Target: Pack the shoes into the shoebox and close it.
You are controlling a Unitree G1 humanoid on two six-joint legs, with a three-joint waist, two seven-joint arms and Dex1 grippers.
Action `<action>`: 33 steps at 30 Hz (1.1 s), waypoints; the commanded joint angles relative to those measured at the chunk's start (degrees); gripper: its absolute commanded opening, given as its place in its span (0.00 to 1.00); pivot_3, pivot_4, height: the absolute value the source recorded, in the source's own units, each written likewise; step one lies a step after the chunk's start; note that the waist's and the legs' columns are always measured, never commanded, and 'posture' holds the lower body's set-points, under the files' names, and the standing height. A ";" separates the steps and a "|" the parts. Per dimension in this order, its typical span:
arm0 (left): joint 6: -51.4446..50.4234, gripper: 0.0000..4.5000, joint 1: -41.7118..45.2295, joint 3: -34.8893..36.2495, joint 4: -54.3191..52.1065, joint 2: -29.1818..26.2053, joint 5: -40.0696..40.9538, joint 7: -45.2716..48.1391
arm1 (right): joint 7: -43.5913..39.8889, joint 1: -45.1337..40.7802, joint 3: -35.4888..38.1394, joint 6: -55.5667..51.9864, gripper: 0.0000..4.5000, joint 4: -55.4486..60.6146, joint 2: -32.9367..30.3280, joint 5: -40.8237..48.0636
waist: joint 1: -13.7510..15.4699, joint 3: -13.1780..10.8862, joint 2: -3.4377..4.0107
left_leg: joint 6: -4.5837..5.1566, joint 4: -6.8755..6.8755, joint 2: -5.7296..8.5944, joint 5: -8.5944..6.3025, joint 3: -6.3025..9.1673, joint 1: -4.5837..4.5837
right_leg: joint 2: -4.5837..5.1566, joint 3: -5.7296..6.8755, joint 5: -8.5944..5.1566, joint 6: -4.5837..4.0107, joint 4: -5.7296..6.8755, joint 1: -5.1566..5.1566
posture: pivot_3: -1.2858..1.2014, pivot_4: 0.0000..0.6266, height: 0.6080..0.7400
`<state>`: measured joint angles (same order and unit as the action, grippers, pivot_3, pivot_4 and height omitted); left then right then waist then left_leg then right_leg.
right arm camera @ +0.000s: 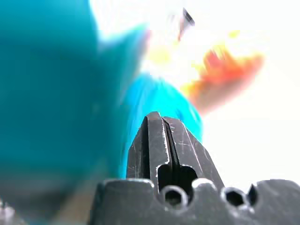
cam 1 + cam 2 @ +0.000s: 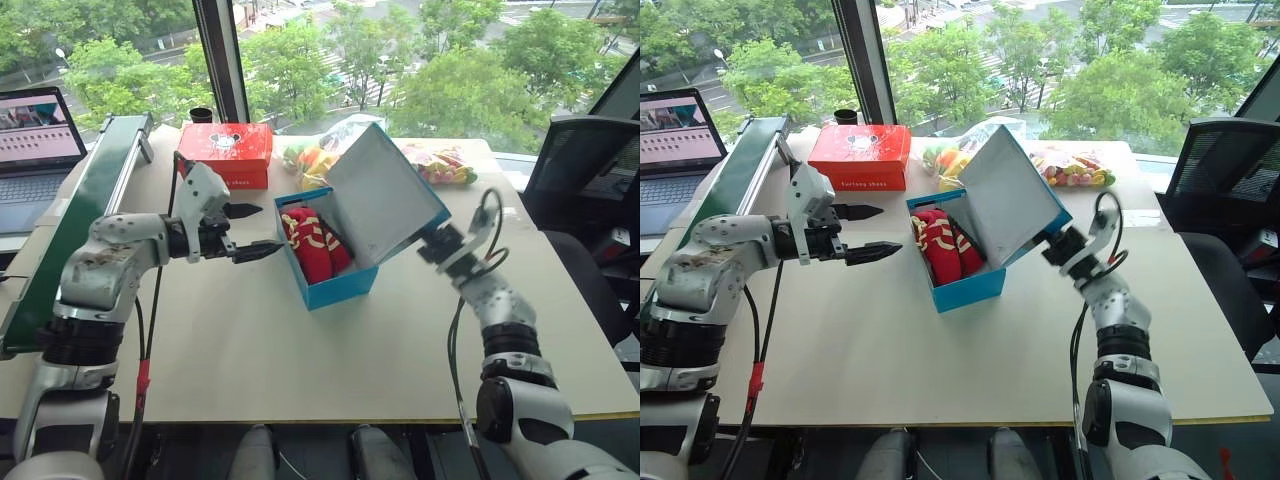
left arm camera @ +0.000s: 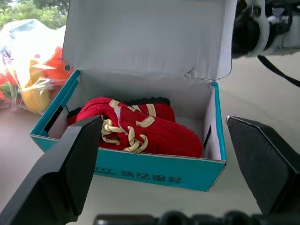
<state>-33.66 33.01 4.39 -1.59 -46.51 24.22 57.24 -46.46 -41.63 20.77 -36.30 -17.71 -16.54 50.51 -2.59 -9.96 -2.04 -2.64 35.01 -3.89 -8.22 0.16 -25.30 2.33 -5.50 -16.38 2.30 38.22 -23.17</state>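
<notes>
On the pale table (image 2: 300, 370) the bright blue shoebox (image 2: 335, 285) stands near the middle, white inside, its hinged lid (image 2: 385, 200) tilted up and leaning over the far right side. A line of blue Chinese characters runs along the box's front wall in the left wrist view; I cannot read them surely. Both red shoes (image 2: 312, 243) lie inside the box side by side, their yellow-gold marks facing up.

Behind the shoebox, toward the window, sits a red box (image 2: 226, 152) with a white emblem on its top and a row of small white letters on its front, too small to read. Just right of it lie clear bags of orange and yellow toys (image 2: 318, 158), and more bagged coloured pieces (image 2: 440, 163) rest beyond the lid.

The left gripper (image 2: 250, 231) hangs just left of the shoebox, pointing at it, fingers spread wide with nothing between them. The right gripper (image 1: 161, 140) is under the raised lid's outer blue face, fingers pressed together, empty.
</notes>
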 commanded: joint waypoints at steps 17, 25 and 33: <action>-4.59 1.00 -9.08 8.70 -12.98 0.13 3.82 -8.95 | -5.88 -20.14 -20.43 12.68 0.01 -27.96 8.81 -21.63 | -0.15 0.00 0.00 | 0.00 0.04 -0.01 0.00 -0.01 -0.02 | 0.00 0.01 0.00 -0.01 0.00 -0.04 | 0.52 0.24 0.99; -7.33 1.00 -13.67 9.21 -14.70 -0.07 2.66 -13.22 | 0.49 -28.53 -21.94 27.93 0.01 -48.91 13.15 -34.18 | -0.31 0.00 0.00 | -0.01 -0.07 -0.01 -0.01 -0.01 -0.02 | 0.01 0.02 0.01 -0.03 -0.03 -0.08 | 0.52 0.24 0.99; -7.74 1.00 -15.90 11.01 -19.46 2.77 4.89 -17.31 | 7.84 -22.45 -40.36 41.52 0.01 -54.80 13.13 -58.99 | -0.22 0.25 -0.01 | -0.03 -0.06 -0.01 -0.01 0.00 0.14 | 0.01 0.03 0.01 -0.04 0.04 0.03 | 0.52 0.24 0.99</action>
<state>-41.91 15.91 12.79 -17.91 -43.86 27.51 40.86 -39.43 -67.86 -14.24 3.68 -68.93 -2.63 -1.08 -2.82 -9.71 -2.04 -2.68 34.96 -3.91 -8.22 0.16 -25.11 2.33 -5.47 -16.37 2.25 38.28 -23.09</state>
